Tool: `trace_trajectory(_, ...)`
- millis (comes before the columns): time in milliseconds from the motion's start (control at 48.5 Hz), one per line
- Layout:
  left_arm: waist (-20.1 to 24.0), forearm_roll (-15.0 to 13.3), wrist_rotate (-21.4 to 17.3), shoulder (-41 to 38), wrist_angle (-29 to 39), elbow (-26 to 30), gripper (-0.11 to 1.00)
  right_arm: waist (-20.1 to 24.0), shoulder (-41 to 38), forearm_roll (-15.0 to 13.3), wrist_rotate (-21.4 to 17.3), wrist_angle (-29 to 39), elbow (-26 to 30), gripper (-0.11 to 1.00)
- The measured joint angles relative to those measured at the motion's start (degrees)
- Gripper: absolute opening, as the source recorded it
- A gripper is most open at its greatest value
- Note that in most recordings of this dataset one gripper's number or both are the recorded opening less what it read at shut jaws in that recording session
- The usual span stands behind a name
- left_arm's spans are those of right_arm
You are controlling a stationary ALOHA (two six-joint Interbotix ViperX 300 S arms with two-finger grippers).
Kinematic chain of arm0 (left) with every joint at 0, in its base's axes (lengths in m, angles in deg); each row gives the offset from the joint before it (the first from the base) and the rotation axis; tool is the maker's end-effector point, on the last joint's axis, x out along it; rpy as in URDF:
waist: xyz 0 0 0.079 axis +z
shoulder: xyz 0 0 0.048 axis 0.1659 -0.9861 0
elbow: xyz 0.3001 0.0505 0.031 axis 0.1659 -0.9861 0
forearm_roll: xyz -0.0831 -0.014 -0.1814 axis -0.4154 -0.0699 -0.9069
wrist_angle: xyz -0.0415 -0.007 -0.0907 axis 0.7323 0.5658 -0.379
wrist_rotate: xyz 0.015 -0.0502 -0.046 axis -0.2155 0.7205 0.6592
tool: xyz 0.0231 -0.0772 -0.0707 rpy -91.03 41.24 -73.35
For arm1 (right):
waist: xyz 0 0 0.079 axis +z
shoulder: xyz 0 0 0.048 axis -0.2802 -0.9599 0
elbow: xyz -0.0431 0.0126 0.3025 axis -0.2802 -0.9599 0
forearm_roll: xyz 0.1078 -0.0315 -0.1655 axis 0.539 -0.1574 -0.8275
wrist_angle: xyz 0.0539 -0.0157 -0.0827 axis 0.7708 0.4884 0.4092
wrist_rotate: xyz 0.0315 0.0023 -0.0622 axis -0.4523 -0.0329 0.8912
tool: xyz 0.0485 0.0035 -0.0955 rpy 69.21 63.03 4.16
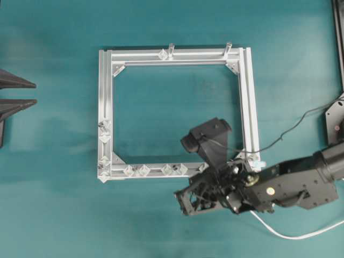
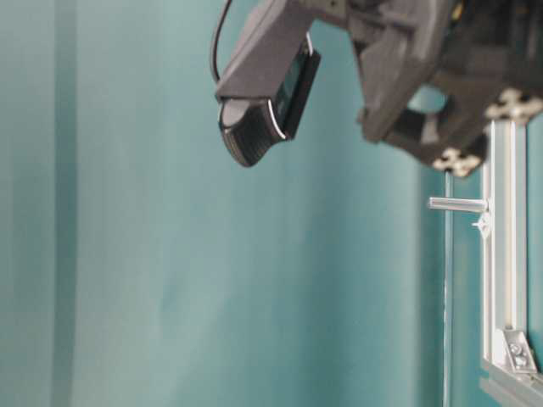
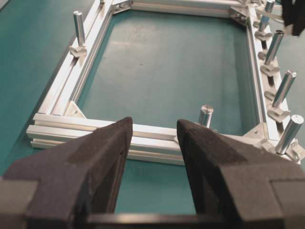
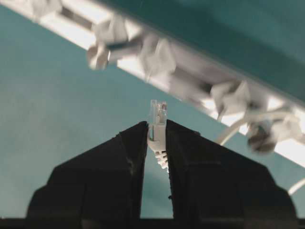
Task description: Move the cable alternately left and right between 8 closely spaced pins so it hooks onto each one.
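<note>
My right gripper is shut on the small white plug at the tip of the cable. The plug sticks out past the fingertips, just short of the frame rail and its blurred whitish pins. From overhead, my right gripper sits just outside the frame's bottom right, below the bottom rail's pins. More pins line the left rail. The cable trails off to the lower right. My left gripper waits open and empty at the left edge. Its fingers frame the near rail and pins.
The square silver frame lies on the teal table. Two taller grey posts stand on its far rail. In the table-level view the right arm's wrist camera hangs over the mat beside the frame. A black wire loops at the right.
</note>
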Motion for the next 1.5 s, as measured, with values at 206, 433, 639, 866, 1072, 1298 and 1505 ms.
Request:
trace_trajectory(206, 0.0, 0.0, 0.0, -0.1, 0.0, 0.0, 0.48, 1.7, -1.6, 0.5, -1.7, 0.4, 2.3, 0.16)
trace_trajectory(433, 0.0, 0.0, 0.0, 0.0, 0.0, 0.0, 0.48, 3.0, -3.6, 0.6, -2.5, 0.5, 5.1, 0.16)
trace_trajectory(639, 0.0, 0.0, 0.0, -0.1, -0.1, 0.0, 0.48, 3.0, -4.5, 0.4, -2.5, 0.5, 6.6, 0.16)
trace_trajectory(866, 0.0, 0.0, 0.0, -0.1, -0.1, 0.0, 0.48, 1.5, -6.9, -1.4, -1.1, -0.4, 9.8, 0.16)
trace_trajectory(1072, 0.0, 0.0, 0.0, 0.0, -0.1, 0.0, 0.48, -0.3, -8.8, -1.7, 2.3, -3.4, 12.2, 0.16)
trace_trajectory(1298, 0.0, 0.0, 0.0, -0.1, -0.1, 0.0, 0.48, -1.1, -9.7, -1.6, 3.7, -4.2, 13.3, 0.16)
trace_trajectory(1505, 0.0, 0.0, 0.0, -0.1, -0.1, 0.0, 0.48, -2.4, -9.7, -1.6, 3.6, -3.5, 13.3, 0.16)
